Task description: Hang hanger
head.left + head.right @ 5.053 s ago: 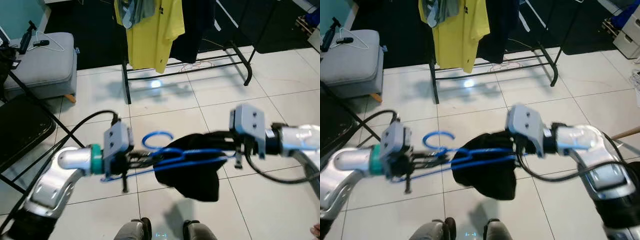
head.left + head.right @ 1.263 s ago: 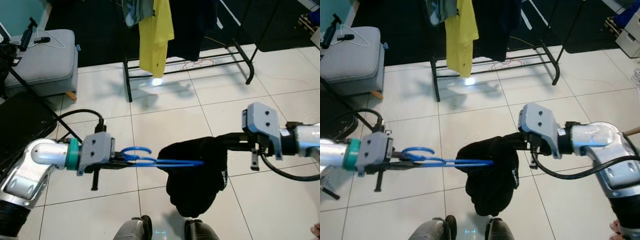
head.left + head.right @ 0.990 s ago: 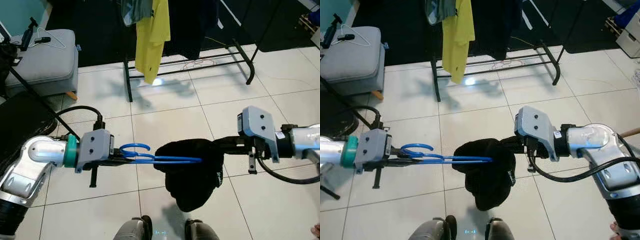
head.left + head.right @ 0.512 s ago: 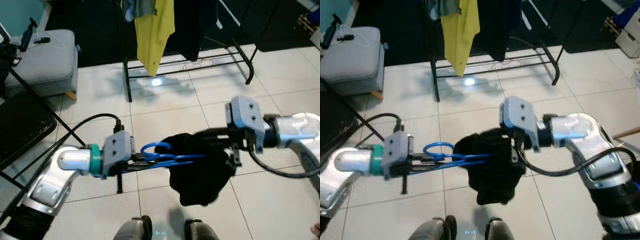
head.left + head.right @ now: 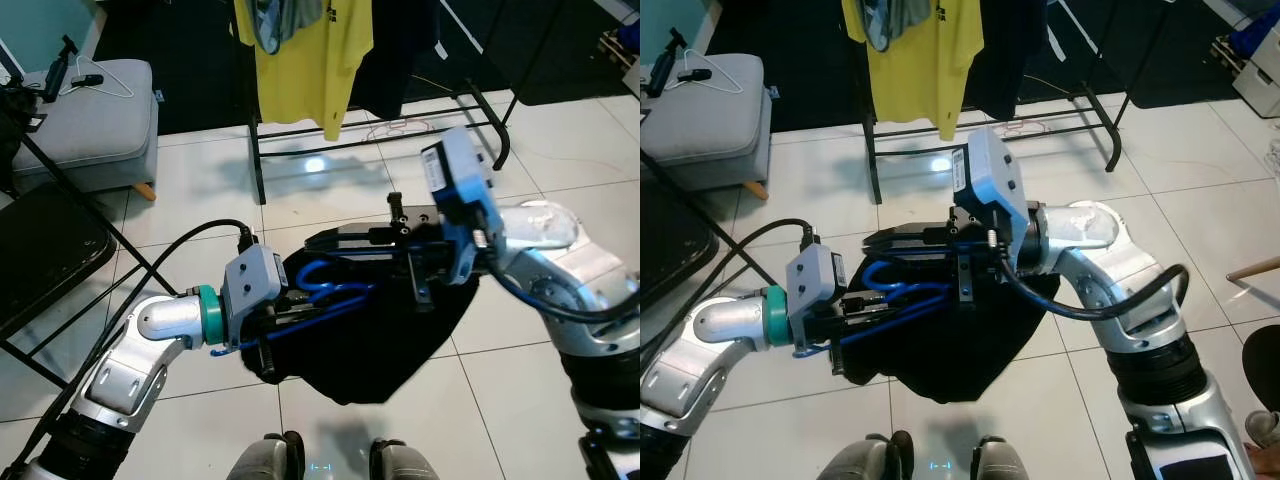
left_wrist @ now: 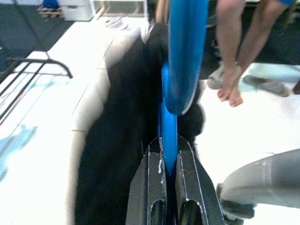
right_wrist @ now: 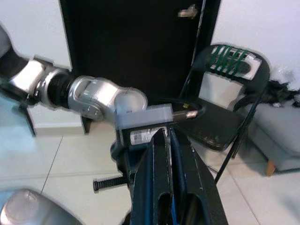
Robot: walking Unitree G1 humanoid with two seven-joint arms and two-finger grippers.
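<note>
Left claw [image 6: 168, 161] grips blue hanger [image 5: 335, 296]; black garment [image 5: 380, 345] draped beneath.

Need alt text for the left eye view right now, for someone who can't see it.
The left gripper holds a blue hanger with a black garment above white tile floor. Behind stands a clothes rack with a yellow shirt.
</note>
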